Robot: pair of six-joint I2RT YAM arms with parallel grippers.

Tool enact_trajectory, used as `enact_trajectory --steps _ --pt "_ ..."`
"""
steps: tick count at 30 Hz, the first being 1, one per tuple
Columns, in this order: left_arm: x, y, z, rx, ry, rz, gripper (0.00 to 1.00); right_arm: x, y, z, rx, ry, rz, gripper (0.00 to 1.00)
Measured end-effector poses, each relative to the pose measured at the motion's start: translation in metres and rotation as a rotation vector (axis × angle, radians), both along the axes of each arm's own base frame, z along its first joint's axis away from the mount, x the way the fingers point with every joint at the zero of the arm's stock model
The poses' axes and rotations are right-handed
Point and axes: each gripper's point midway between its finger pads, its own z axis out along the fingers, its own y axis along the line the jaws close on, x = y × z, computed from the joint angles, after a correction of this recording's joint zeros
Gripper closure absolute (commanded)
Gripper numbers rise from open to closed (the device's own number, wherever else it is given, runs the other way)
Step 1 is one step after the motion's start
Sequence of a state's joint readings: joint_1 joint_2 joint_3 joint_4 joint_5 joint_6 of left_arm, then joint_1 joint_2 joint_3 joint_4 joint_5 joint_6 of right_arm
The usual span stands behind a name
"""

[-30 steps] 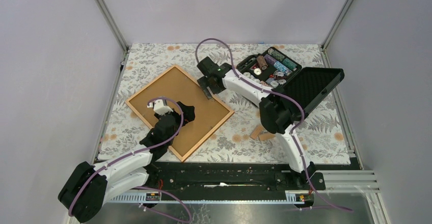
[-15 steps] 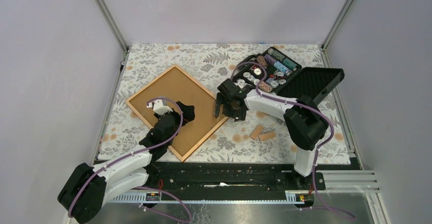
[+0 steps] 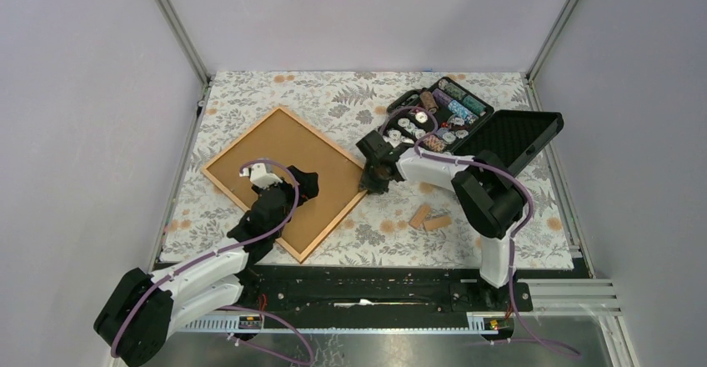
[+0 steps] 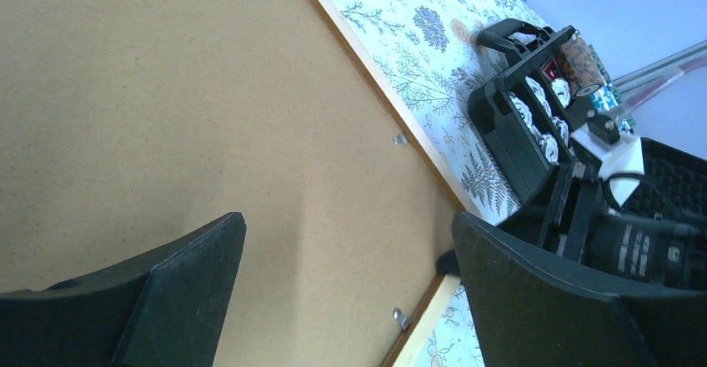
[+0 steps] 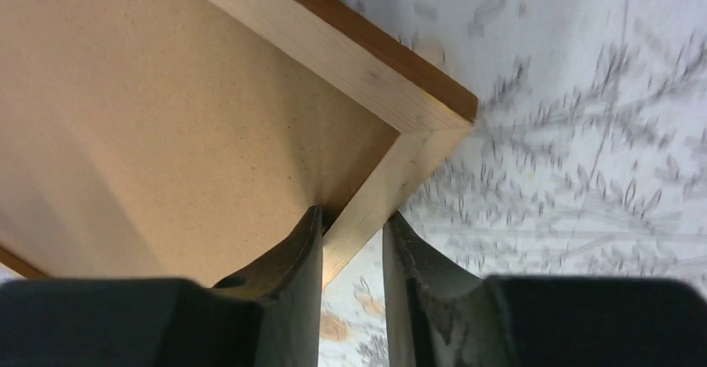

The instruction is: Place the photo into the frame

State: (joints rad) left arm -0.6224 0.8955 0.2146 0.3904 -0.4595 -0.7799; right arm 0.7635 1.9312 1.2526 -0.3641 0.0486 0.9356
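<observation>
Now gripping frame [image 5: 367,67] corner, right pincer [image 5: 350,227], left pincer [image 4: 346,242] spread

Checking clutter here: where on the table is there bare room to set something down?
Bare cloth lies along the back wall, between the far corner of the frame and the black case. There is more in front, between its near corner and the two wooden blocks. It is crowded where the right gripper pinches the frame beside the case.

- Lab rig, a robot test cell: plain lavender walls [image 3: 83,133], aluminium posts [image 3: 176,27] at the corners.
- Left arm [image 3: 200,267] and right arm [image 3: 433,167] bolted to a black rail [image 3: 375,288] at the counter [image 3: 333,92] near edge.
</observation>
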Motion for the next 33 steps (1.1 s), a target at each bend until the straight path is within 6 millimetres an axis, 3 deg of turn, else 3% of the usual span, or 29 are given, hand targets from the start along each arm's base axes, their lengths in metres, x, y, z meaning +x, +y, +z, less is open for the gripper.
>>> enact_trajectory --steps 5,9,11,20,31,32,33 --pt "-0.001 -0.001 0.0 0.0 0.0 -0.004 0.01 0.049 -0.004 0.001 0.039 -0.066 0.019 0.94" --pt "-0.001 -0.002 0.0 0.0 0.0 -0.006 0.01 0.093 -0.001 0.003 0.051 -0.126 0.103 0.97" --pt "-0.001 -0.002 0.0 0.0 0.0 -0.005 0.01 0.101 0.001 0.003 0.05 -0.147 0.152 0.97" --pt "-0.002 -0.004 -0.002 0.004 0.004 -0.013 0.01 0.104 0.001 0.003 0.044 -0.162 0.205 1.0" --pt "0.001 -0.007 -0.011 0.034 0.039 -0.015 0.01 0.102 -0.004 0.002 0.256 -0.183 -0.005 1.0" --pt "0.002 -0.008 -0.01 0.035 0.04 -0.016 0.01 0.101 -0.005 0.002 0.278 -0.188 -0.03 0.96" --pt "0.003 -0.008 -0.01 0.038 0.041 -0.018 0.01 0.1 -0.006 0.003 0.296 -0.192 -0.051 0.84"
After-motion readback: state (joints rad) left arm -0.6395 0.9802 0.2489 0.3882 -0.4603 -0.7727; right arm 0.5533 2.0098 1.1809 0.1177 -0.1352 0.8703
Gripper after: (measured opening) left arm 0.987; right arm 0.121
